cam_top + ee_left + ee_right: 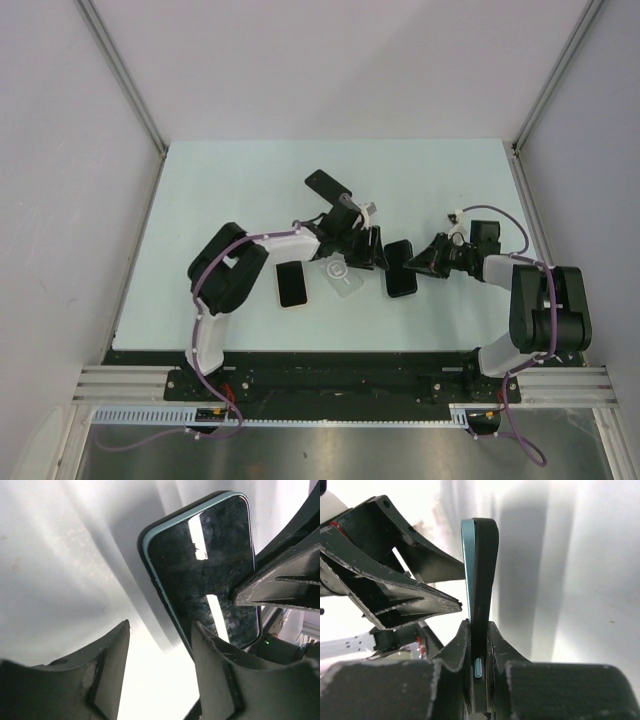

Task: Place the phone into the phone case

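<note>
Right gripper is pinching the phone across its two faces, low end deep between the pads. My left gripper has its jaws spread with nothing between them, and the phone's screen is just past the tips. I'd keep the pinch low, so a free corner seats first. The clear case, as I take it, lies beside the left jaws on the pale table. Plain white walls stand beyond.

No text, brand or number can be read; only a ring mark is seen on the clear phone case.
</note>
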Tool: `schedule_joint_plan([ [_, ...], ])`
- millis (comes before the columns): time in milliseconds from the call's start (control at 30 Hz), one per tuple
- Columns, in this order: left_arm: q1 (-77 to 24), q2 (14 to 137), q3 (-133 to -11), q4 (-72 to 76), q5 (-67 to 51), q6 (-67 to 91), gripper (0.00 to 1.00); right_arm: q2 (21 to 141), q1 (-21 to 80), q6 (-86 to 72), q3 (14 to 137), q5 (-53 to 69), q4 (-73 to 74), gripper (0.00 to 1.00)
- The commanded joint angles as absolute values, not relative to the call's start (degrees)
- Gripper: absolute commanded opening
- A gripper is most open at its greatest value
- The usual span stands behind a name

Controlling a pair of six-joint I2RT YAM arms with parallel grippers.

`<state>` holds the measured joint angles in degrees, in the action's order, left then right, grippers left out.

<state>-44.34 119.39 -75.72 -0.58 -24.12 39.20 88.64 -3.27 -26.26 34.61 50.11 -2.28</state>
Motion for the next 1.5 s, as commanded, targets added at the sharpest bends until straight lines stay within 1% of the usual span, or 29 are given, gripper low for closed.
schedule_joint_plan([
  [0,-39.82,106.37,-74.62,-5.45,-24.52,34.90,0.63,82.98,-1.94,-29.53,36.91,62.65,-11.49,0.00],
  [67,-36.76,100.92,-71.91,-4.58,-28.29,34.72,0.66,81.74,-1.50,-30.93,37.00,66.68,-13.53,0.00],
  [167,-32.45,93.45,-66.28,-0.89,-34.35,36.29,0.73,80.16,-0.88,-34.09,37.00,69.34,-16.87,0.00],
  [267,-29.46,87.21,-60.92,4.12,-39.36,37.96,0.75,78.67,-0.18,-39.10,36.74,70.92,-22.66,0.00],
  [300,-28.92,85.97,-59.95,5.26,-40.51,39.36,0.76,78.40,2.61,-40.68,36.74,71.28,-27.20,0.00],
  [400,-28.04,82.80,-56.61,10.36,-44.90,41.56,0.76,77.61,6.75,-48.93,36.74,71.81,-36.78,0.00],
  [500,-27.95,81.22,-54.50,13.09,-47.37,42.88,0.76,77.52,8.69,-55.88,36.74,71.19,-44.43,0.00],
  [767,-26.19,80.95,-48.79,24.15,-51.15,50.09,0.74,79.98,12.83,-71.18,35.60,70.75,-63.27,0.00],
  [933,-24.96,82.44,-44.31,38.48,-54.22,60.19,0.72,83.13,13.54,-78.65,34.37,70.67,-73.11,0.00],
  [1033,-24.96,82.71,-43.33,41.92,-54.58,62.31,0.72,85.42,13.62,-84.36,33.22,70.40,-81.19,0.00],
  [1067,-24.96,82.62,-43.16,42.10,-54.58,62.40,0.73,87.17,13.62,-85.94,32.79,70.31,-86.17,0.00],
  [1100,-24.96,82.62,-43.15,42.27,-54.58,62.32,0.74,88.14,13.62,-87.78,32.52,70.23,-88.05,0.00],
  [1200,-24.79,82.62,-43.16,42.80,-54.49,62.93,0.77,89.73,13.71,-88.16,31.82,70.40,-89.12,0.00],
  [1267,-24.61,82.71,-43.42,43.07,-54.23,63.46,0.77,90.09,13.80,-87.19,31.38,70.31,-89.12,0.00],
  [1400,-24.43,83.84,-44.56,40.43,-53.70,62.23,0.74,90.88,13.80,-86.84,30.85,70.31,-89.21,0.00],
  [1467,-24.52,84.37,-44.56,40.34,-53.44,62.40,0.70,90.97,13.89,-86.75,30.85,70.49,-89.21,0.00],
])
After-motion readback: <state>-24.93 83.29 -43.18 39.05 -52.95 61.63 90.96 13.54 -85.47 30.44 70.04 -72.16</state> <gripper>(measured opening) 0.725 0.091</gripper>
